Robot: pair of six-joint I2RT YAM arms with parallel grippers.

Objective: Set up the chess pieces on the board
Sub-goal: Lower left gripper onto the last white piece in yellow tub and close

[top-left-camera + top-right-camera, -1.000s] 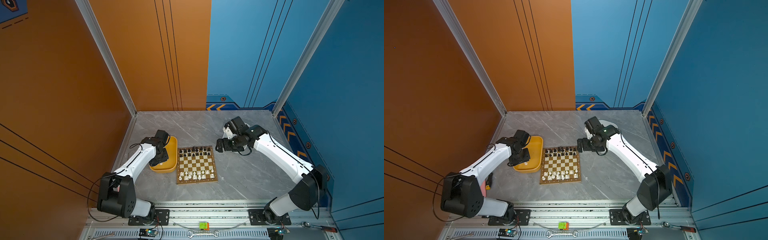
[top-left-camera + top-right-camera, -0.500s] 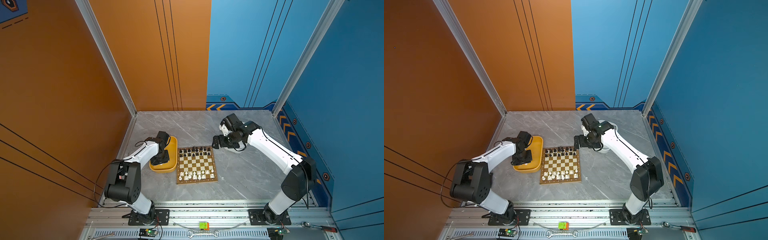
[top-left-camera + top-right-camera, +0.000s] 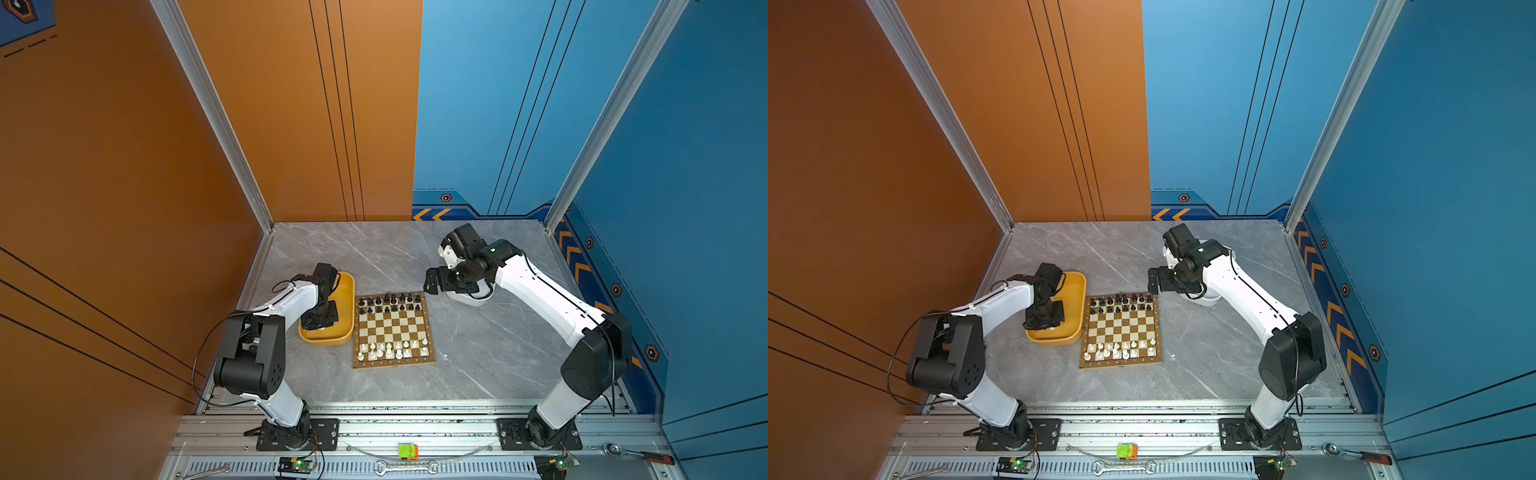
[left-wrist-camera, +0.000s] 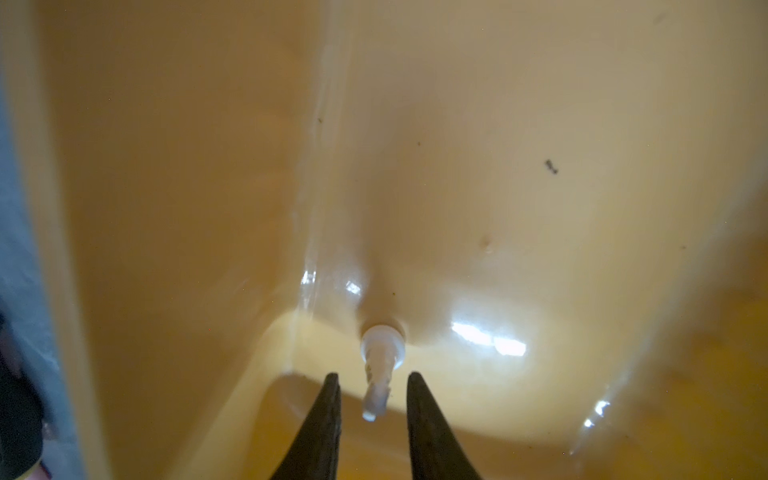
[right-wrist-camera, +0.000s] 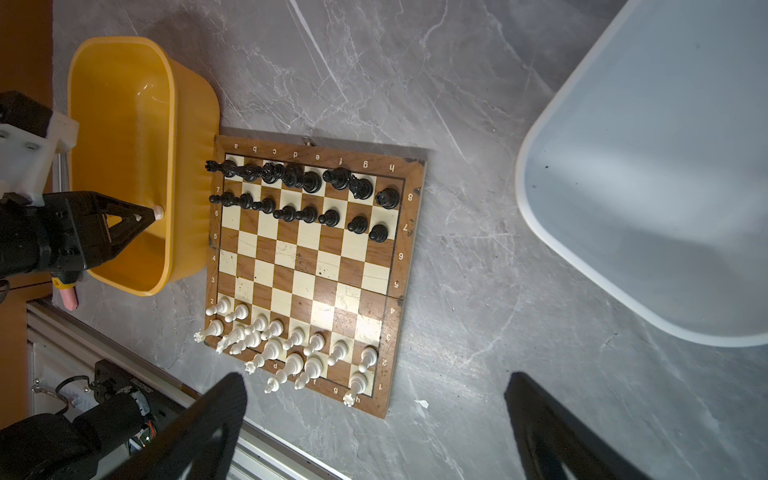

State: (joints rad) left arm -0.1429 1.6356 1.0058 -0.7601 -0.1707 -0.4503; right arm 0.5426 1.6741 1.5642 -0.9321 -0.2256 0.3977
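The board [image 3: 392,328] [image 3: 1121,328] [image 5: 307,266] lies mid-table, with black chess pieces [image 3: 388,303] [image 5: 303,195] in its two far rows and white chess pieces [image 3: 392,349] [image 5: 286,349] in its two near rows. My left gripper [image 3: 319,324] [image 3: 1044,322] [image 4: 372,376] reaches down into the yellow tub [image 3: 328,341] [image 4: 166,166]. Its jaws stand narrowly apart on either side of a white piece [image 4: 380,357] [image 5: 158,212], with a slim gap on each side. My right gripper [image 3: 430,284] [image 3: 1154,282] [image 5: 374,378] hovers wide open and empty just beyond the board's far right corner.
A white tub [image 3: 473,297] [image 5: 536,137] sits right of the board under my right wrist. The yellow tub touches the board's left edge. Wrenches [image 3: 405,467], a green-orange block [image 3: 408,451] and a ratchet [image 3: 636,454] lie on the front rail. Walls close in the left, back and right.
My left gripper's jaws have narrowed around the white piece in the yellow tub, and the left arm's elbow has folded back. The right gripper has shifted slightly left, still wide open.
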